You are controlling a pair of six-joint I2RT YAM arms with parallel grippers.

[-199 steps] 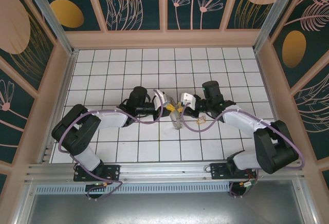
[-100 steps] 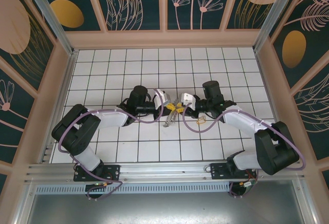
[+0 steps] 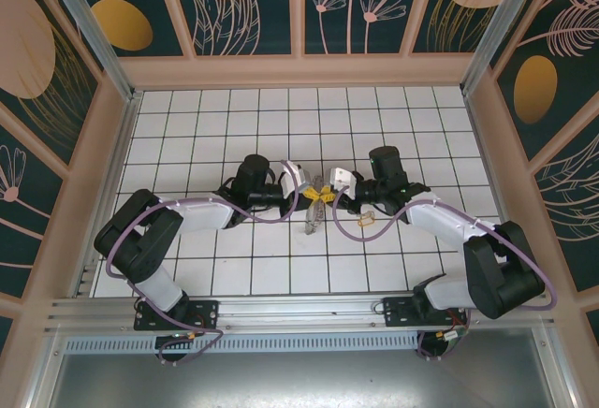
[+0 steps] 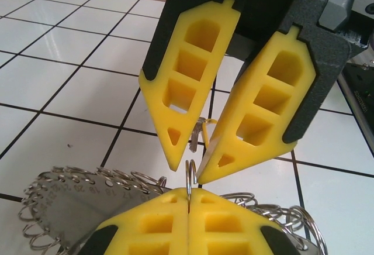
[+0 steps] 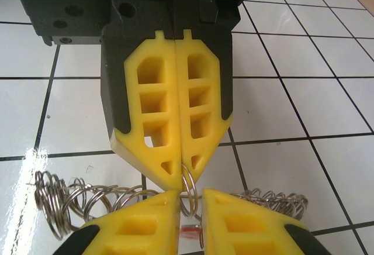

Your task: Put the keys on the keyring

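While your left gripper (image 4: 188, 192) clamps the keyring (image 4: 76, 199) mid-table, your right gripper (image 5: 190, 194) has its jaws part open at the small ring standing out of the left's tips; it does not grip it yet. You seem to be lining up a grip, so next close the jaws finely onto the ring.

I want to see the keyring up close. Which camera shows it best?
The left wrist view: the keyring is close, its silver face and edge loops clear. The right wrist view catches some loops; from the top it's a tiny grey speck.

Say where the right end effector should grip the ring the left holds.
The ring's bare arc beyond the left end effector's shut tips, approached head-on from the opposite side: it sits edge-on, so the jaws close on its flat faces.
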